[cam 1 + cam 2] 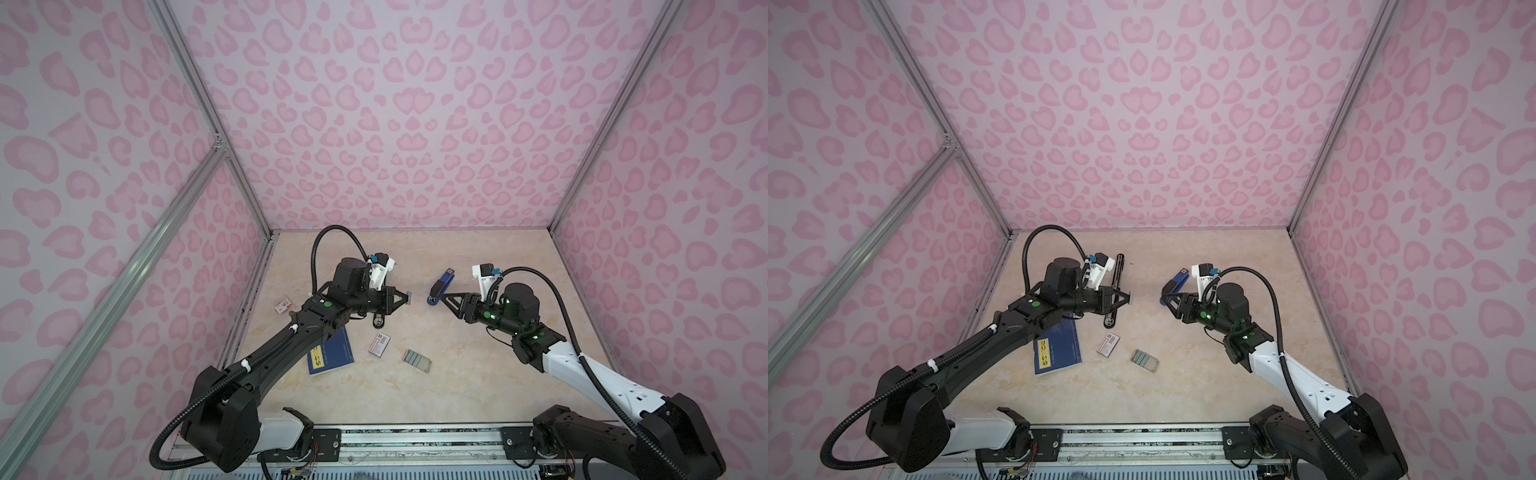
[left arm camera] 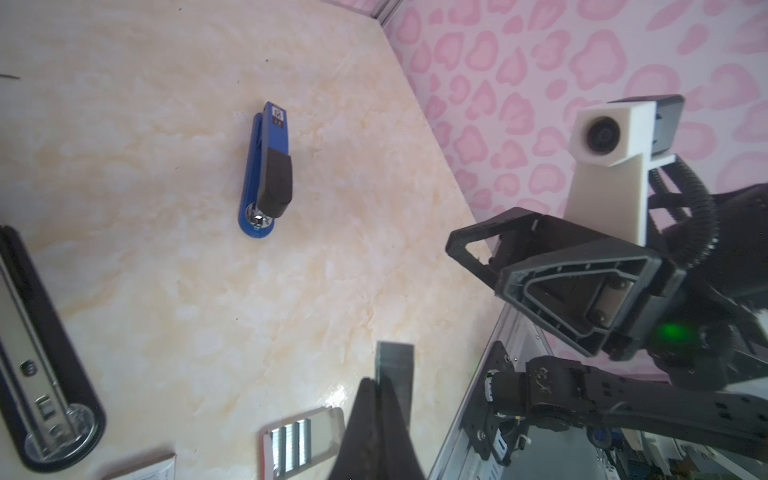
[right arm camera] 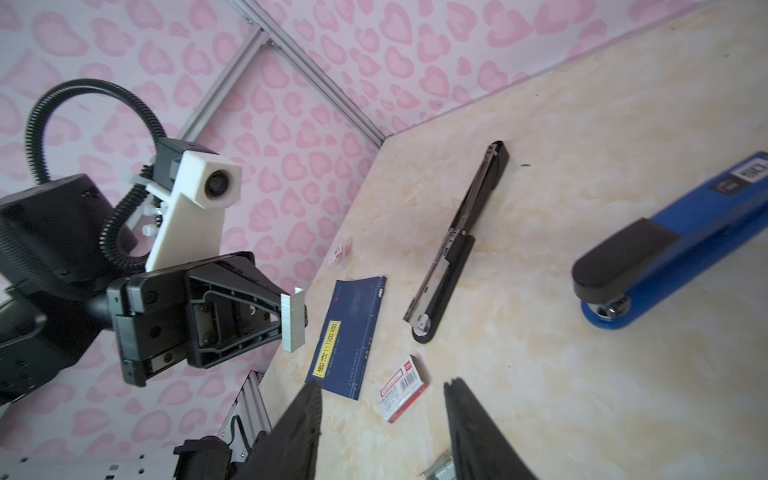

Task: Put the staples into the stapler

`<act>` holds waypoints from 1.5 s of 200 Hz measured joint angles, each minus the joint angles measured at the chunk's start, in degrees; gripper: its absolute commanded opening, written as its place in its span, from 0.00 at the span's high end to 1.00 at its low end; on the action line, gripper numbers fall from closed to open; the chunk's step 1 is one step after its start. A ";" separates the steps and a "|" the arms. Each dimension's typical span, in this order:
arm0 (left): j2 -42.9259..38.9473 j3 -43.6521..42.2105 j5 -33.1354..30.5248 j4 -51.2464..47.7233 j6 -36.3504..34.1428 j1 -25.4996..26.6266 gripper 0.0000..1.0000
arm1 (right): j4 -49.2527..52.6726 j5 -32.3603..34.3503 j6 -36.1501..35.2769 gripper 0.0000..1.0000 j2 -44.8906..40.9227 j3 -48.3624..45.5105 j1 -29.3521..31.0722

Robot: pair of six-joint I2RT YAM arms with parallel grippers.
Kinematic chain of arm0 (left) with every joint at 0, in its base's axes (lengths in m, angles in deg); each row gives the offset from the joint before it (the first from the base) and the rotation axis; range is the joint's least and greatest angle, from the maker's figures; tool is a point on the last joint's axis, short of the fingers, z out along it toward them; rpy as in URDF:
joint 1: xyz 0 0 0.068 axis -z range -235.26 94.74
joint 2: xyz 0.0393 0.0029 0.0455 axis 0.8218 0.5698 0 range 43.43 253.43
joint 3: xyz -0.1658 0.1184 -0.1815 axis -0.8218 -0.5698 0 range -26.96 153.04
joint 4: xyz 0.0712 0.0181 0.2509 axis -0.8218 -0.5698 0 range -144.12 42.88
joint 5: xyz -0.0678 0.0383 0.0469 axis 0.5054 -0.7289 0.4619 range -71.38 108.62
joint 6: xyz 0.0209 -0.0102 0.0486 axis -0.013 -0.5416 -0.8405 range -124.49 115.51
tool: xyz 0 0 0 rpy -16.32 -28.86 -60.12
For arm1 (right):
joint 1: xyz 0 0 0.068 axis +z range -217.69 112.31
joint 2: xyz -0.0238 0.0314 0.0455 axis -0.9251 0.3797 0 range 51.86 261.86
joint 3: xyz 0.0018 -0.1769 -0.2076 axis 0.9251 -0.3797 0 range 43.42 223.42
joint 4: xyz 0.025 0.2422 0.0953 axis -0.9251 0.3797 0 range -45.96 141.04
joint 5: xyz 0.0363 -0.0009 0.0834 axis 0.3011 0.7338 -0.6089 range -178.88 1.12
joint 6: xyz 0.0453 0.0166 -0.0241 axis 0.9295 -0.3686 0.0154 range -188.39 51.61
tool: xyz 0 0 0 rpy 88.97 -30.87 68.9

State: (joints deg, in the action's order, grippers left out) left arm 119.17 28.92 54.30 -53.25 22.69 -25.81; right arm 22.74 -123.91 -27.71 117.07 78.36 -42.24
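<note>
Here the left pincer (image 1: 405, 297) pinches the staples (image 3: 293, 318), their long side lying across its tip; the right pincer (image 3: 382, 386) stands spread apart.

No readable text, booklet label (image 3: 326, 348) blurred

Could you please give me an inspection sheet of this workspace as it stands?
Surface: beige marbled table; no spills seen.
Job's things: staple strip held off the table; black stapler lying opened flat; blue stapler closed.
Clutter: blue booklet, barcoded box, small box, tray of staples.
Grippers: left gripper shut on the strip; right gripper open, empty, by the blue stapler.
Cables: black hoses arch over both wrists.
Surroundings: pink patterned walls, aluminium frame.
</note>
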 measured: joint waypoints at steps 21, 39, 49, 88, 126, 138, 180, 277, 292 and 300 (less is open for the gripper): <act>-1.70 -0.28 4.15 3.06 0.22 0.02 0.97 | -3.48 -3.76 1.38 0.50 0.46 0.46 -0.70; -2.93 -1.07 7.69 5.40 0.39 -0.04 0.97 | -7.13 -6.93 3.15 0.50 1.16 0.59 -1.36; -3.34 -1.49 9.44 6.64 1.09 -0.07 0.97 | -9.22 -8.63 4.28 0.51 1.75 0.66 -1.57; -4.24 -2.05 15.47 10.38 1.77 -0.02 0.97 | -23.78 -15.47 12.33 0.50 5.60 0.48 -1.84; -4.42 -2.10 18.99 12.74 2.91 0.02 0.97 | -39.06 -19.54 20.94 0.48 8.72 0.09 -1.46; -4.42 -2.29 19.71 13.57 3.04 0.04 0.97 | -41.66 -20.11 21.97 0.48 8.81 0.09 -0.98; -4.42 -2.51 21.16 15.28 4.28 0.28 0.97 | -44.46 -21.14 22.60 0.49 8.92 0.48 1.49; -4.37 -2.62 22.05 17.40 5.77 1.31 0.97 | -44.59 -21.53 21.22 0.53 10.38 1.57 3.67; -4.31 -2.62 22.16 17.42 5.77 1.36 0.97 | -44.61 -21.55 21.11 0.55 10.49 1.57 3.76; -4.28 -2.62 22.18 17.42 5.77 1.38 0.97 | -44.61 -21.55 21.07 0.55 10.54 1.57 3.80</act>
State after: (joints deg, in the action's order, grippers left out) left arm 114.89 26.29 76.49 -35.83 28.46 -24.44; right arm -21.87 -145.46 -6.64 127.61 79.93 -38.43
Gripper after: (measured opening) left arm 0.053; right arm 0.456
